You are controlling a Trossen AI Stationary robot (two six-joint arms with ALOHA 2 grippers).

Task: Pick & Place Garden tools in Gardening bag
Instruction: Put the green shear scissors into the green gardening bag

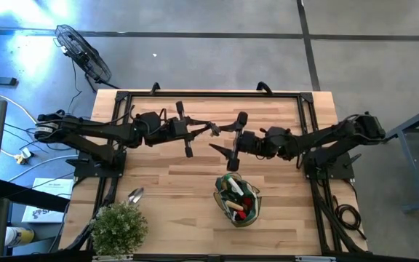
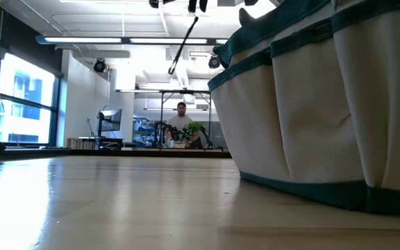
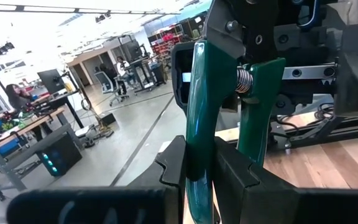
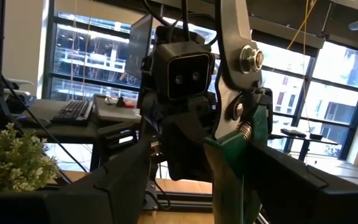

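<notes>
Right now, above mid-table, the left gripper (image 1: 211,129) is pinching the green-handled pruners (image 3: 199,118) between pressed fingers, their long axis upright in front of the right gripper (image 1: 233,149), whose fingers are standing spread beside them, nearer the gardening bag (image 1: 254,212).

An open-plan robotics lab or workshop: a polished grey concrete floor (image 1: 217,18) with dark seams surrounds the light wooden table (image 1: 195,164), a black pedestal fan (image 1: 84,54) stands nearby, and beyond are tall windows (image 2: 19,101), strip ceiling lights (image 2: 127,40), workbenches and a seated person (image 2: 180,119).
</notes>
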